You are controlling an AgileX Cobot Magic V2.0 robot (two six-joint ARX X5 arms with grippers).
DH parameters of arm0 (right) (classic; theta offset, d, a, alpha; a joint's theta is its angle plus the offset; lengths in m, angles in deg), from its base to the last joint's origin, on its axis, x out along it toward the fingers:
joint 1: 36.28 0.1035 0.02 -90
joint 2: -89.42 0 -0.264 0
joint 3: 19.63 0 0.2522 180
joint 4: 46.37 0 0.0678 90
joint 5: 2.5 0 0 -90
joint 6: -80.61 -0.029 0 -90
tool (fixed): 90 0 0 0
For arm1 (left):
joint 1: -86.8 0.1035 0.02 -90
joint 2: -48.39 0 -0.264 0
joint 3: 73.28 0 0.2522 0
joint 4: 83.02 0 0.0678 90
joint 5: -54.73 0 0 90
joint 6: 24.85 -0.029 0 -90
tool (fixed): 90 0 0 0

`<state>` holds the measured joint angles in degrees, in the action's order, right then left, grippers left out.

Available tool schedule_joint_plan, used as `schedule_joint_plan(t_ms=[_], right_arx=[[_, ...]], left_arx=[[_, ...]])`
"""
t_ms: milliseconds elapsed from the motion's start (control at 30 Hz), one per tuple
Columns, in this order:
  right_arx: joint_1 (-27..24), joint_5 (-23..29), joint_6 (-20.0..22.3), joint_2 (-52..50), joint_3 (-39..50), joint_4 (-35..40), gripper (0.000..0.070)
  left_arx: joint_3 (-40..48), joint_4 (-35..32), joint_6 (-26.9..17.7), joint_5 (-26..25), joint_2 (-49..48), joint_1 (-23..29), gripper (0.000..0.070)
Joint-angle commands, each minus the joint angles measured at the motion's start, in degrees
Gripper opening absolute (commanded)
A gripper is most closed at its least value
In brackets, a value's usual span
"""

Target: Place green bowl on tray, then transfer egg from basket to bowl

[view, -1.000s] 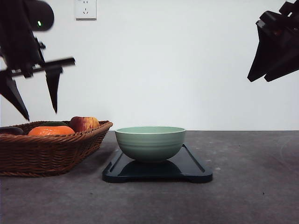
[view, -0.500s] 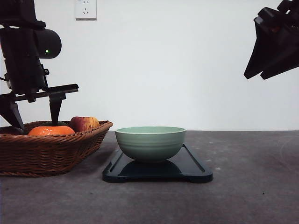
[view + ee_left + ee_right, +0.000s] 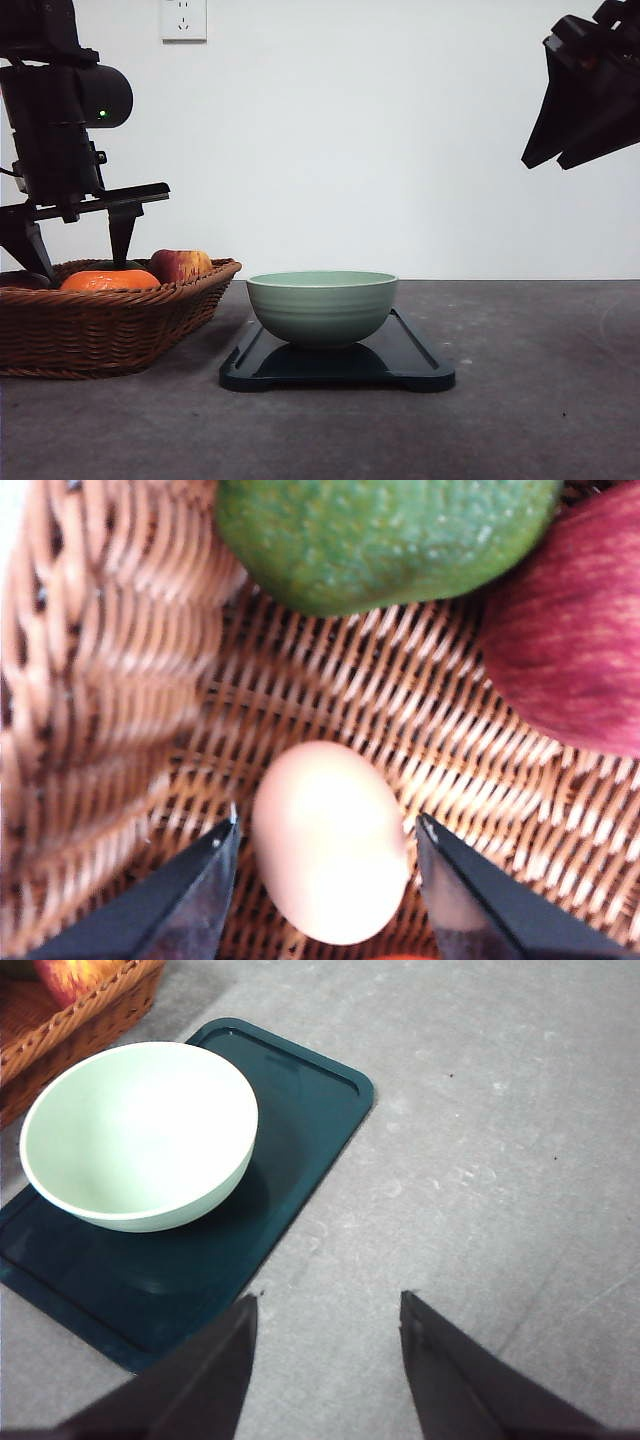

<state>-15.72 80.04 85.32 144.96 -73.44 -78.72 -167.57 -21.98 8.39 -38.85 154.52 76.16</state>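
Closing gently suits this step: the left claw (image 3: 325, 835) straddles the egg (image 3: 330, 842) in the basket (image 3: 120, 680), open, gripping nothing; right claw (image 3: 325, 1325) idles open.

Sage-green bowl (image 3: 322, 306), glossy black tray (image 3: 410, 358), pinkish-tan egg (image 3: 330, 840).

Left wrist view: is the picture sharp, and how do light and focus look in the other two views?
Left wrist view: soft and overexposed, the egg washed pale and the basket weave smeared. Front view: sharp, the green bowl mirrored in the glossy tray. Right wrist view: clear, even light, with a soft shadow beside the bowl.
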Motion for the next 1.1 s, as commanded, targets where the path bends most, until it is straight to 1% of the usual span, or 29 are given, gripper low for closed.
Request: schedule_joint_plan(t_ms=[0, 933, 1000, 1033, 1067], right_arx=[[0.25, -0.09, 0.44, 0.45, -0.11, 0.59, 0.0275], [0.25, -0.09, 0.42, 0.45, -0.11, 0.97, 0.0275], [0.25, -0.09, 0.42, 0.45, -0.11, 0.98, 0.0275], [0.25, -0.09, 0.42, 0.45, -0.11, 0.99, 0.0275], [0.25, -0.09, 0.42, 0.45, -0.11, 1.00, 0.0275]], left_arx=[[-1.40, -0.32, 0.47, 0.39, 1.57, -0.13, 0.0350], [-1.40, -0.21, 0.41, 0.44, 3.34, -0.37, 0.0348], [-1.38, -0.21, 0.39, 0.44, 3.34, -0.37, 0.0344], [-1.38, -0.20, 0.36, 0.44, 3.34, -0.37, 0.0333], [-1.38, -0.19, 0.28, 0.44, 3.34, -0.37, 0.0304]])
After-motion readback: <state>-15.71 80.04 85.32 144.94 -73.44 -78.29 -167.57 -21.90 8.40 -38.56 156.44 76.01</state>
